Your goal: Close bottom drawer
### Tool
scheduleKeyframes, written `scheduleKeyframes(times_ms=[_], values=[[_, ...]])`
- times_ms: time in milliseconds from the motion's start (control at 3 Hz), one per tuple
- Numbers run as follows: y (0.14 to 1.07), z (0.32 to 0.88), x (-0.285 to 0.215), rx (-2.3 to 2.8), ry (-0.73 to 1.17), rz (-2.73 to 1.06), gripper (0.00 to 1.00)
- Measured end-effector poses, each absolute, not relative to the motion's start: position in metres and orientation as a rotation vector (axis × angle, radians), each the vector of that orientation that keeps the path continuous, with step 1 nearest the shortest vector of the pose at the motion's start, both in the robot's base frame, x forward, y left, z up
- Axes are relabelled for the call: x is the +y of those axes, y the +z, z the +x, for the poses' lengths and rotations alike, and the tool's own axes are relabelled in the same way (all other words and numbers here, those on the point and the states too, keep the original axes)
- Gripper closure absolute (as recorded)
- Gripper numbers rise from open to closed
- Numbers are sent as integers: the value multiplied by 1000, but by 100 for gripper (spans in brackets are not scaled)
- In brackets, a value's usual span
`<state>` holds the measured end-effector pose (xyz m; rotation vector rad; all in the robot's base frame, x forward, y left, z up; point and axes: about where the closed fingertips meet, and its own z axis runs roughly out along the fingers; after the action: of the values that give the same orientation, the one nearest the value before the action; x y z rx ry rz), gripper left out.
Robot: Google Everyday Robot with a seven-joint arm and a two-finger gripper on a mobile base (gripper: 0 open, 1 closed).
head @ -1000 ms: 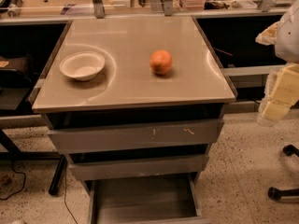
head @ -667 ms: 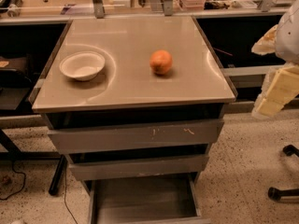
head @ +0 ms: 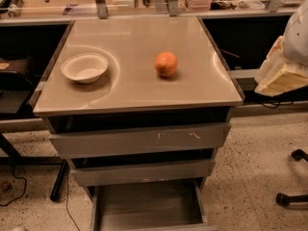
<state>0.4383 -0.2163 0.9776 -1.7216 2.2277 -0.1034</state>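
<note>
The bottom drawer is seen pulled out at the lower centre of the frame, unchanged from before, with its grey tray exposed. The gripper is held at the right edge, at about the same height as a second ago. Whether it is open or closed cannot be told.

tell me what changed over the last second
The gripper, at the right edge of the view, was wide open a second ago; whether it is open or closed now cannot be told. The bottom drawer is still pulled out; the bowl and orange have not moved.
</note>
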Motion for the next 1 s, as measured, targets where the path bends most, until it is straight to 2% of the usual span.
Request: scheduleKeyframes(times_ms=[333, 667, 1000], values=[[978, 438, -216, 2228, -103, -1722, 87], [978, 438, -216, 2228, -103, -1722, 100], [978, 438, -216, 2227, -105, -1721, 100]])
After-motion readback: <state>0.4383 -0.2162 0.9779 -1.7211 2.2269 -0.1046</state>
